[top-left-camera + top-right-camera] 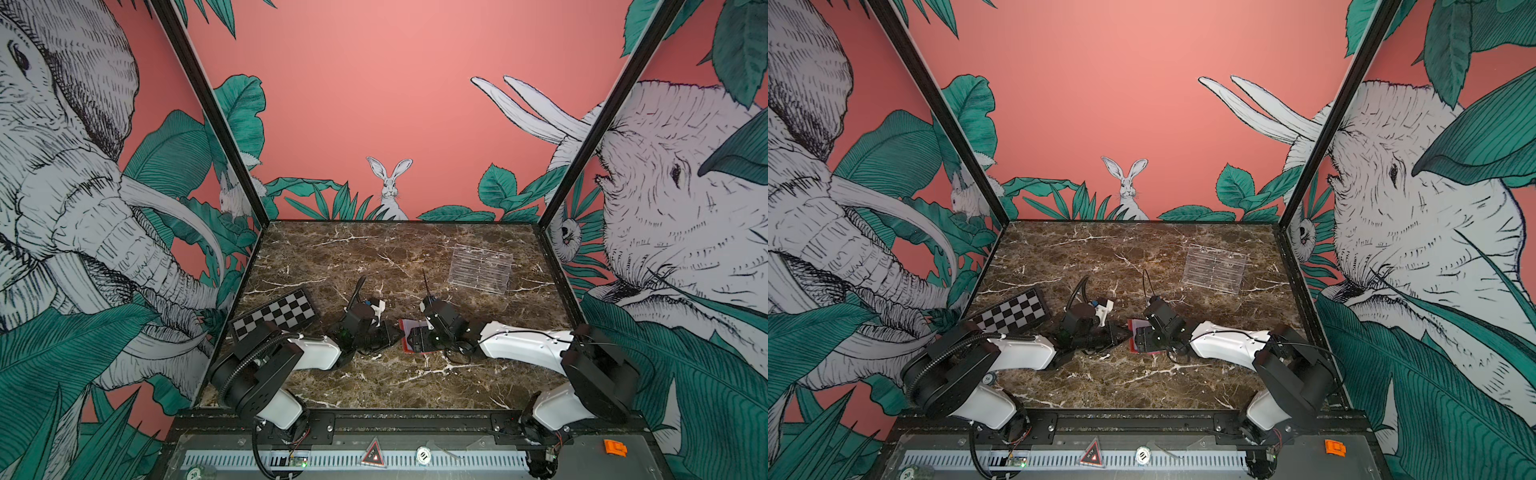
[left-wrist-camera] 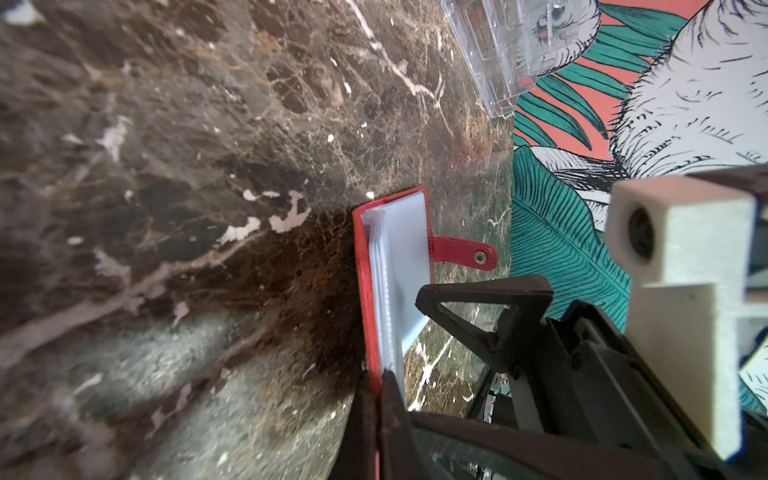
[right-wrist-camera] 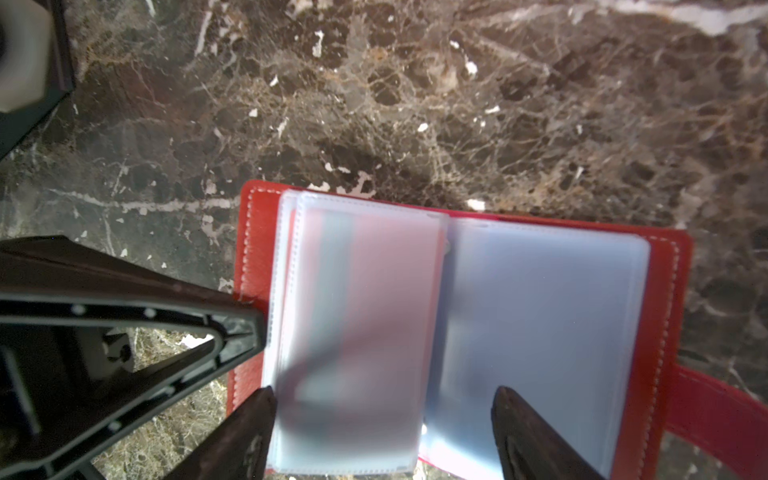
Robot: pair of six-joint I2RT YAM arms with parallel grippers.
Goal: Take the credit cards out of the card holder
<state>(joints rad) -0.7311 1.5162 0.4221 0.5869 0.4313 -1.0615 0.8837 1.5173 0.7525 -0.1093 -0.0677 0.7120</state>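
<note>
Open card holder (image 3: pixel 665 291) — right gripper (image 3: pixel 384 392) straddles its sleeve (image 3: pixel 357 311)

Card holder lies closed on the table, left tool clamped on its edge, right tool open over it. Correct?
No: the card holder lies open on the table, its clear sleeves spread, as the right wrist view shows. The rest stands: the left tool is clamped on its red edge and the right tool is open over it.
</note>
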